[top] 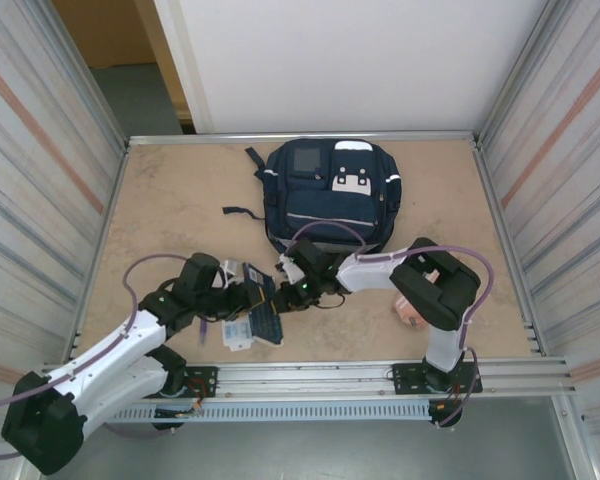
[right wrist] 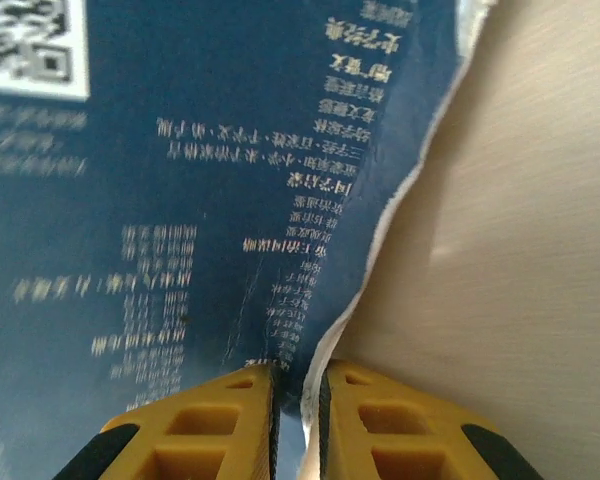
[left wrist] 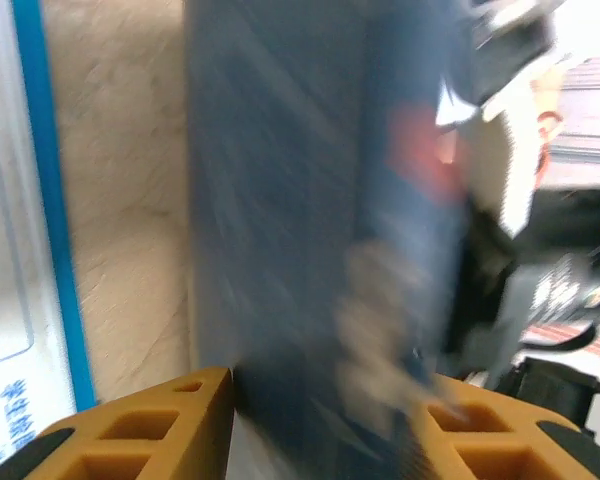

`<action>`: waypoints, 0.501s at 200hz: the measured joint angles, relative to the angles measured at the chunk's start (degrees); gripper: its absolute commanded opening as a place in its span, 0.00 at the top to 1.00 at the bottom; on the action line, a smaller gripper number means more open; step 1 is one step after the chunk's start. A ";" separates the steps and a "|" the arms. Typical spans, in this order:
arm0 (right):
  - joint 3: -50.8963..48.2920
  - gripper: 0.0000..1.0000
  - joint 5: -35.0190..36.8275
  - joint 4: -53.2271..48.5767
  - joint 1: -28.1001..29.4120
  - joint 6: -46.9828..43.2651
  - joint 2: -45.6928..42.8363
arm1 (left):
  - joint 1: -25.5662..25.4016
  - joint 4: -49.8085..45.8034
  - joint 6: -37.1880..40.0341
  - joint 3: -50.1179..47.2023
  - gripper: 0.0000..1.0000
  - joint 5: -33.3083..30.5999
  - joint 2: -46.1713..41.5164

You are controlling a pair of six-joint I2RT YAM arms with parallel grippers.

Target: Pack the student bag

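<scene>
In the top view the left arm reaches in from 7 o'clock, its left pincer [top: 248,298] lifted over the bench [top: 170,200], just left of centre. A white card with a blue edge [top: 238,335] lies flat on the bench at the pincer's 6 o'clock. In the left wrist view a dark blue printed book [left wrist: 280,200] stands between the yellow fingers [left wrist: 130,435], but the blur is heavy and I cannot tell whether they clamp it or stand loose. The right pincer [right wrist: 298,405], coming in from 3 o'clock, is clenched on that book's thin, ragged white edge. The student bag [top: 330,195] lies flat at 12 o'clock, front face up, apart from both pincers. A small pink pouch [top: 410,315] sits at 4 o'clock, partly under the right arm
</scene>
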 measured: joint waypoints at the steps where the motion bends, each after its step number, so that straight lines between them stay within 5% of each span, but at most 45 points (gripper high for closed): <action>1: 0.00 0.82 -0.04 0.07 0.09 0.09 0.04 | 0.02 0.07 0.00 -0.02 0.59 0.00 0.04; 48: -0.70 0.80 0.13 2.54 0.55 3.67 0.46 | 2.03 -1.62 -0.20 -0.52 0.71 -2.86 4.72; 69: -2.08 0.70 2.34 2.82 0.55 4.04 -1.18 | 3.15 -8.41 0.63 0.92 0.87 -5.33 4.59; 100: -5.07 0.57 6.38 2.64 0.55 2.73 -6.78 | 4.15 -13.44 2.54 4.44 0.98 -6.60 3.45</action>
